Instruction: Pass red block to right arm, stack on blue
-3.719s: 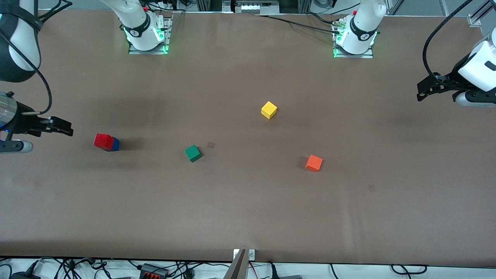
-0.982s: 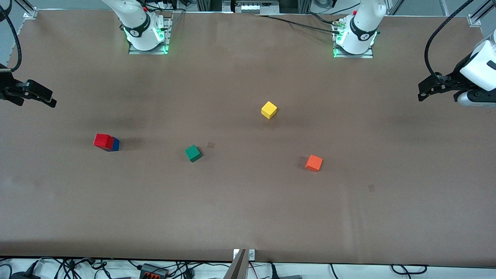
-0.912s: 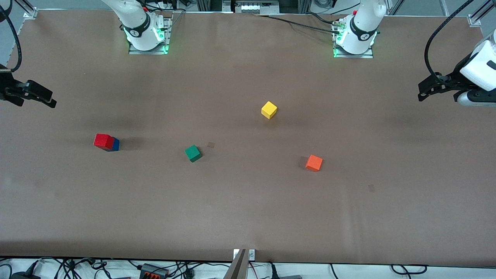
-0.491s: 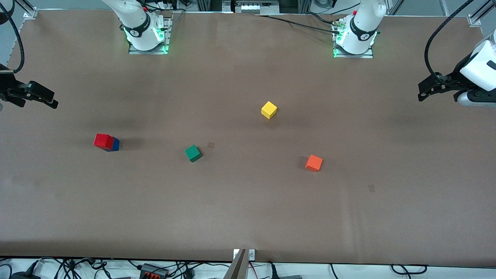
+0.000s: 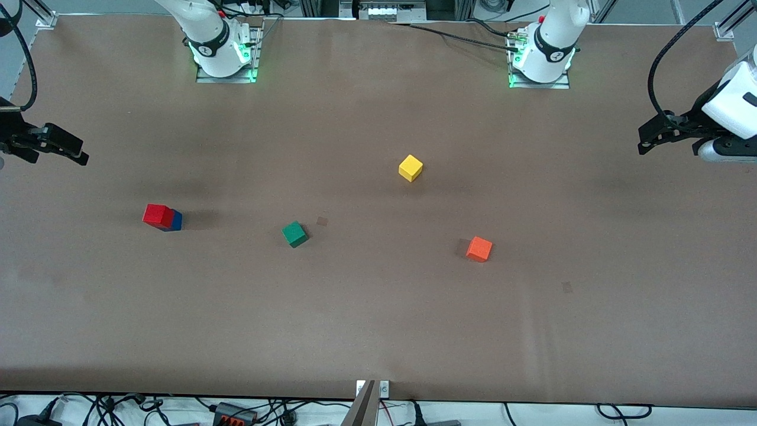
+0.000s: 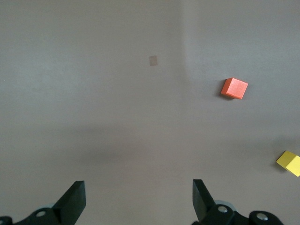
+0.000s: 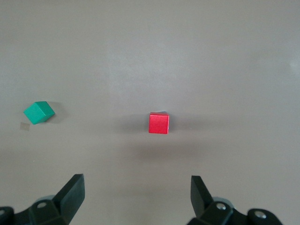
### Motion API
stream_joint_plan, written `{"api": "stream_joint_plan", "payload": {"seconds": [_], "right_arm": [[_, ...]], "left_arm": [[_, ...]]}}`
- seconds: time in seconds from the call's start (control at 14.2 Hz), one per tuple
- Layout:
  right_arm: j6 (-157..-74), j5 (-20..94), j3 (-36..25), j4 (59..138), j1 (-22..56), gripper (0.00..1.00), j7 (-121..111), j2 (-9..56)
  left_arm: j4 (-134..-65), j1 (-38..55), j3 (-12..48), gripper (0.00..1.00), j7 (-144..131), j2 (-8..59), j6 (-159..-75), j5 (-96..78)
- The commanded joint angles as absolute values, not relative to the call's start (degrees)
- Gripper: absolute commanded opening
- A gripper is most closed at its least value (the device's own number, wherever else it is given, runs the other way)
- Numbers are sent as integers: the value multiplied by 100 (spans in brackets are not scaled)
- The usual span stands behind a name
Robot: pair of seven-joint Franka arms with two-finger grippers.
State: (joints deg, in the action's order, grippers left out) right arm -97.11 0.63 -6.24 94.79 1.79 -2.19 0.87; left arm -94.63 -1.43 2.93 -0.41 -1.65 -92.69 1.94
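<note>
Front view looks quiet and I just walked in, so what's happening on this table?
Nothing is being handled. The red block sits stacked on the blue block toward the right arm's end of the table. The right gripper hangs open over that end, holding nothing. The left gripper waits open over its own end, also holding nothing. The green cube, yellow cube and orange cube lie apart on the table.

Blue block mostly hidden under red block; gone entirely in right wrist view. Right gripper body cut by front view edge; left gripper wrist too. Whole fingers visible, bodies partly cropped.
</note>
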Motion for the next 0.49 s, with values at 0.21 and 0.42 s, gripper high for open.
{"api": "stream_joint_plan", "payload": {"seconds": [0.21, 0.42], "right_arm": [[-9650, -44, -606, 9589, 220, 100, -193, -9], [-9546, -44, -615, 9589, 211, 100, -176, -18]], "left_arm": [[-9272, -167, 290, 100, 35, -70, -9149, 97], [-9272, -167, 281, 100, 26, -70, -9149, 97]]}}
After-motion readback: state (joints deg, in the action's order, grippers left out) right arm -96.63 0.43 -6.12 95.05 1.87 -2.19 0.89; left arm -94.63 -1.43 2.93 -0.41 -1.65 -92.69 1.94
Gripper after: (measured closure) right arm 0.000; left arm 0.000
